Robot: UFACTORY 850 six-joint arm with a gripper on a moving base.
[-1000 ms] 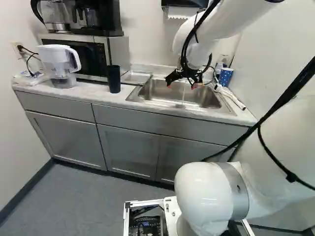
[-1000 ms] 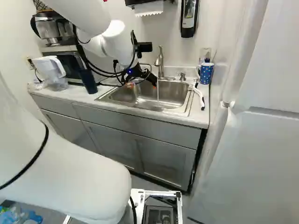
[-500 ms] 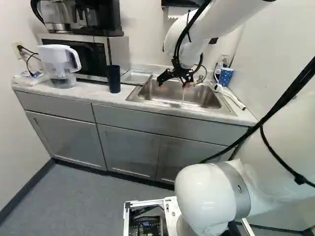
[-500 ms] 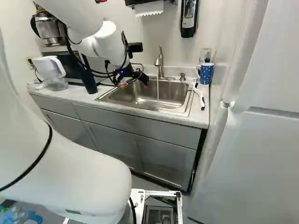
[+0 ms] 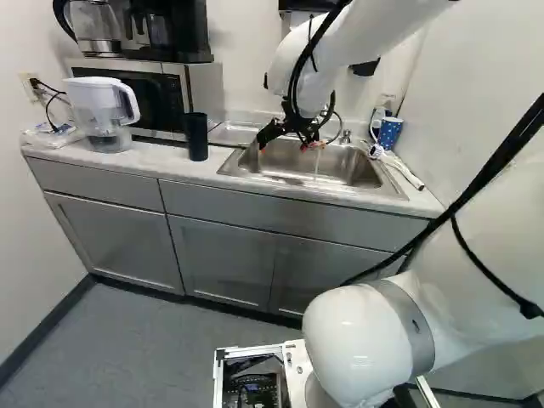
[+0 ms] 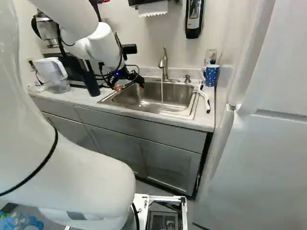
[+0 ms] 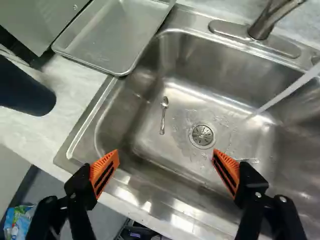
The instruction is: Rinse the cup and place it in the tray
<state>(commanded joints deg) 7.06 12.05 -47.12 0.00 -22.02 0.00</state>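
Over the left part of the sink hangs my gripper; in the wrist view the gripper is open, nothing between its orange pads. A tall dark cup stands upright on the counter beside the microwave; the wrist view shows the dark cup left of the tray's near corner. The shallow metal tray lies empty between microwave and sink. A blue dotted mug stands behind the sink's right corner. Water runs from the faucet into the sink.
A small spoon lies in the basin near the drain. A white water pitcher stands left of the dark cup, before the microwave. A white-handled brush lies right of the sink. The soap dispenser hangs above.
The arm has swung left across the sink, away from the water stream and towards the tray side, its gripper still open. The base and the counter things have stayed put.
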